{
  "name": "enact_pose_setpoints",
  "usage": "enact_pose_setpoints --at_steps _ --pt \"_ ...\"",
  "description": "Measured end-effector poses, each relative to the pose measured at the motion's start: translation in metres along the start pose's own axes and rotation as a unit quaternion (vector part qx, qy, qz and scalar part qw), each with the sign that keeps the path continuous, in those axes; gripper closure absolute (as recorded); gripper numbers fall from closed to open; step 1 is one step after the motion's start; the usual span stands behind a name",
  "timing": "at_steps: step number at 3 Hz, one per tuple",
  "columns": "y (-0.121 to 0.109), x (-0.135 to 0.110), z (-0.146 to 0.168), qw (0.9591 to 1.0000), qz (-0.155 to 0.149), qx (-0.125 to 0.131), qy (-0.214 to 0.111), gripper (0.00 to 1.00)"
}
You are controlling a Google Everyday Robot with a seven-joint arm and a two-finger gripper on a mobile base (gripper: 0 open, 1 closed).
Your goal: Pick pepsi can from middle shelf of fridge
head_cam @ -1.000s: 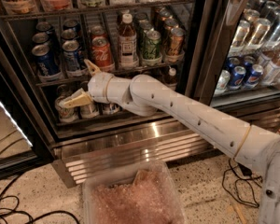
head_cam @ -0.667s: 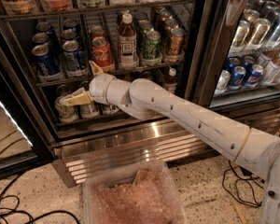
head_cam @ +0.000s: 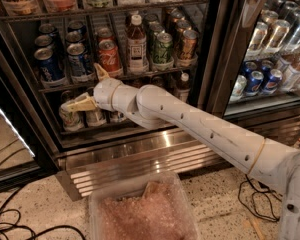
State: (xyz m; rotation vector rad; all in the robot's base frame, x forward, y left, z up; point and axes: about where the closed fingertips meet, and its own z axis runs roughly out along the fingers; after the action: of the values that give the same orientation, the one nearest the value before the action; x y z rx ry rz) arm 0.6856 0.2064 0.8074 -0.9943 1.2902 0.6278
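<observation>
Dark-blue aluminium pepsi can (head_cam: 80, 61), left-centre frame: my white claw (head_cam: 83, 87) spread just below; I'd raise, centre, then close.

The matt cream plastic end effector (head_cam: 83, 87) hangs before the fridge's (head_cam: 216, 44) dark wire-metal middle shelf (head_cam: 155, 74), near a glossy aluminium pepsi can (head_cam: 80, 60), above the shiny brushed-steel base panel (head_cam: 140, 159).

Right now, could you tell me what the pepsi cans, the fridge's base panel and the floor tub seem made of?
Pepsi cans: probably aluminium, glossy blue print, bare silver tops. Base panel: likely stainless steel, brushed, reflecting along its slats. Tub: apparently clear plastic, contents showing through. The gripper, open, hangs just below those cans.
</observation>
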Motion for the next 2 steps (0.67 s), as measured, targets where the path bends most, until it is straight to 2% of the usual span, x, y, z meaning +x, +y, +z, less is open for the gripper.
enact_pose_setpoints --at_steps 2 --pt "-0.015 -0.001 0.019 0.9994 -0.008 0.03 -0.014 0.0"
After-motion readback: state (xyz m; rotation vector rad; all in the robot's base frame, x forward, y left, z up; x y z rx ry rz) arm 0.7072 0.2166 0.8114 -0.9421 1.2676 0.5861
